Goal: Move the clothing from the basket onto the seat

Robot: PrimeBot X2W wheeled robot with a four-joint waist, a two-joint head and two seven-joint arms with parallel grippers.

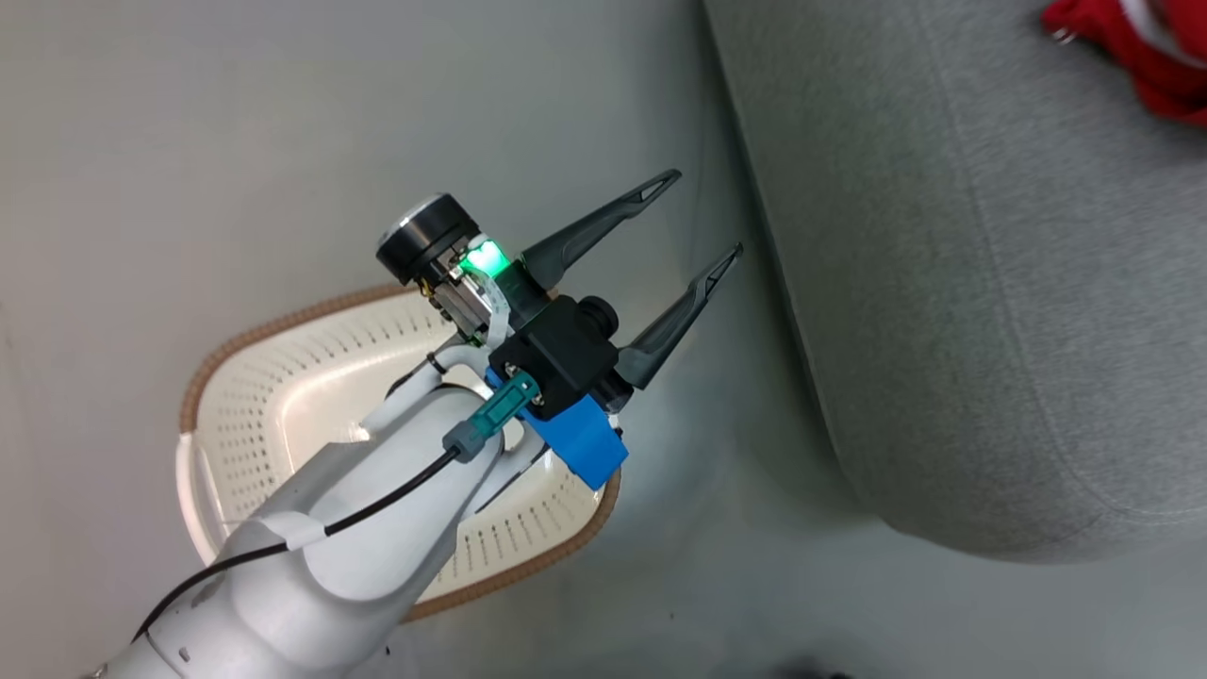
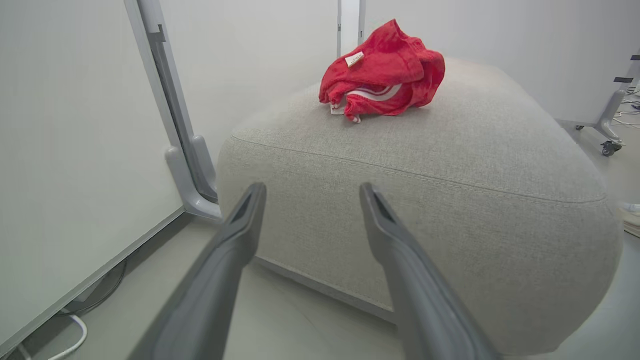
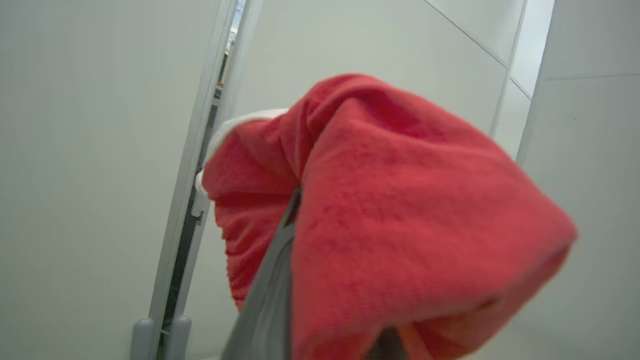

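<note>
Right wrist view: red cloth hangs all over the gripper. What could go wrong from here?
1. The held garment drapes over the shut right gripper, so it may cling to a finger at release rather than drop onto the seat.
2. It hides much of that camera's sight, so placing could be partly blind.
3. The open left gripper hangs between basket and seat, perhaps in the carrying arm's way.

The seat (image 2: 450, 165) is matt grey woven cloth with stitched seams. The clothing (image 2: 390, 70) is fuzzy red cloth. The basket (image 1: 283, 396) is smooth, perforated cream plastic, slightly glossy; the left tool (image 1: 705, 212) has matt dark fingers (image 1: 594, 231).
</note>
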